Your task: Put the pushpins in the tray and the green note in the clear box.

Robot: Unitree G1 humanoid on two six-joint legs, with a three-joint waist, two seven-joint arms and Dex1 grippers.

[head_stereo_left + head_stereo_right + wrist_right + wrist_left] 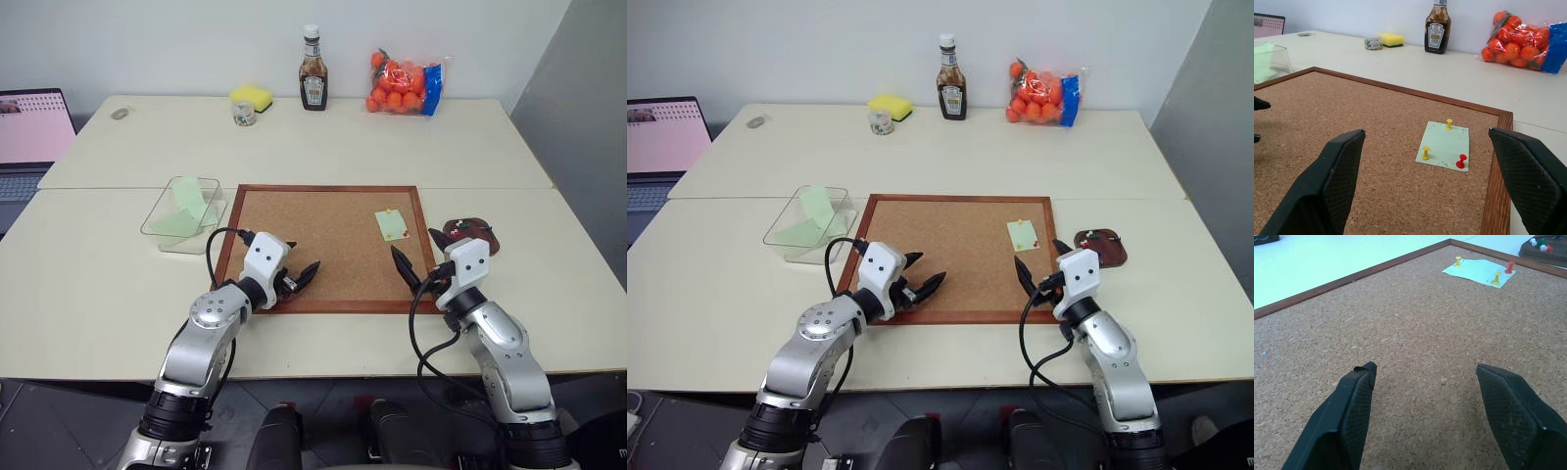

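The green note (1444, 145) lies flat near the right edge of the corkboard (323, 245). Two yellow pushpins (1449, 123) and one red pushpin (1462, 160) stand in it. The tray (1115, 257), a small dark dish holding several pins, sits just right of the board. The clear box (157, 220) stands left of the board with pale green paper inside. My left gripper (302, 276) hovers open over the board's near left corner. My right gripper (416, 250) is open over the near right corner, just short of the note. Neither holds anything.
Along the back of the table stand a sauce bottle (313, 70), a bag of oranges (404, 84), a yellow sponge (252, 97) and a small jar (243, 115). A laptop (29, 137) sits at the far left.
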